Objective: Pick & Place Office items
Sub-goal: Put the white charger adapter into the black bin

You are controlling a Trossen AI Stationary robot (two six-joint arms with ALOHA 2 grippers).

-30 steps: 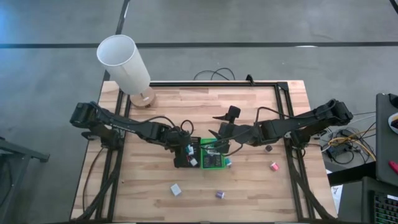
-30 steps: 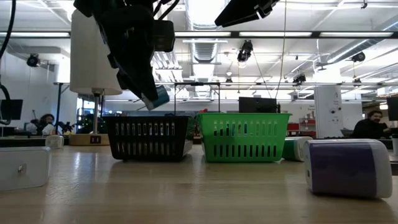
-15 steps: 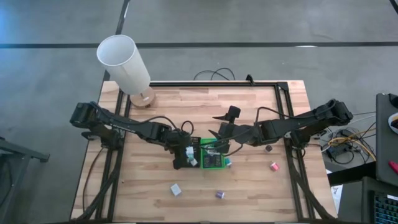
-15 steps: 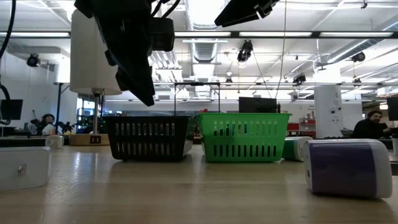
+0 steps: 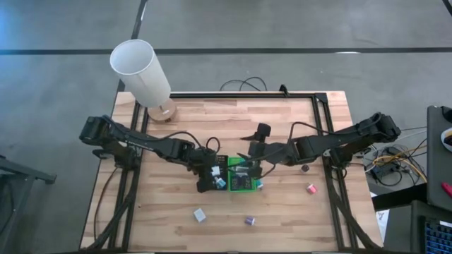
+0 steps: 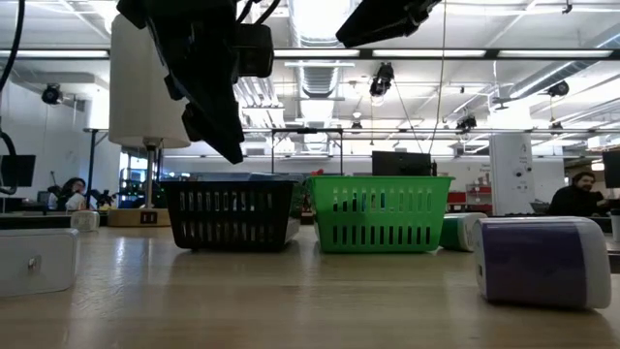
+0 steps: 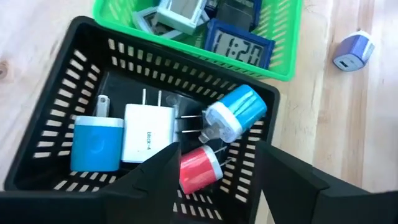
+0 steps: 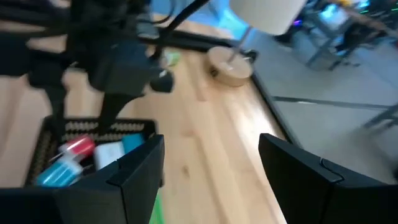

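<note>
L claw (image 7: 214, 163) hangs over the black tray (image 7: 56, 118), fingers now apart w/ nothing between them; the teal-and-white plug it carried a sec ago is out of its grip and lies in that tray by the white (image 7: 147, 133) and red (image 7: 200, 170) ones, so that item looks placed. R claw (image 8: 208, 171) waits over the green tray (image 5: 242, 181), open, empty. More items sit loose on the bench (image 5: 282, 212) near side, e.g. purple (image 5: 250, 221), pink (image 5: 310, 188).
</note>
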